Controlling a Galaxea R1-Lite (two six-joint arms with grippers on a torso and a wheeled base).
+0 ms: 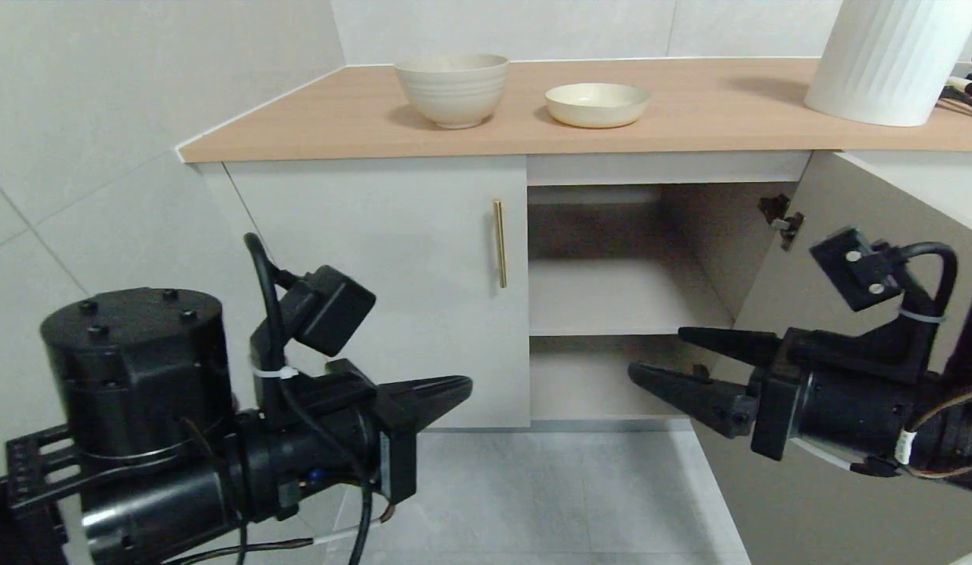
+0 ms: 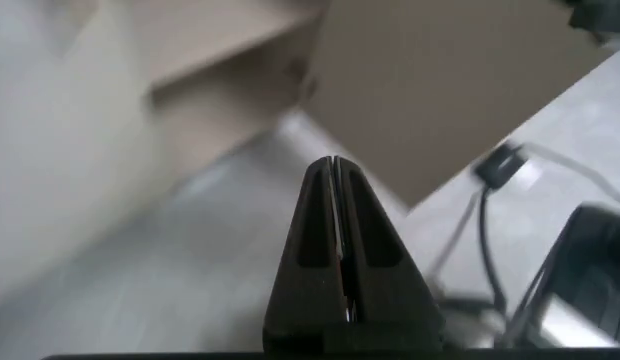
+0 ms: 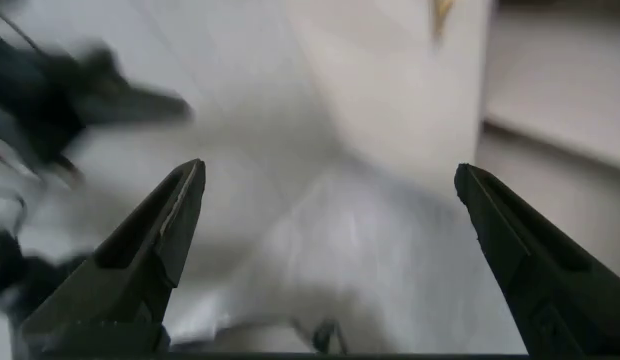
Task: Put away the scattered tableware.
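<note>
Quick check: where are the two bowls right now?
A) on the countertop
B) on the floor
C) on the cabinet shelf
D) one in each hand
A: the deep bowl and the shallow bowl both sit side by side on the wooden countertop, above the cabinet.

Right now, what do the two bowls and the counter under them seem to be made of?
The deep bowl: probably glazed ceramic or melamine, cream, ribbed, soft sheen. The shallow bowl: same look, smooth. The counter: wood or wood-look laminate, matte, faint grain.
</note>
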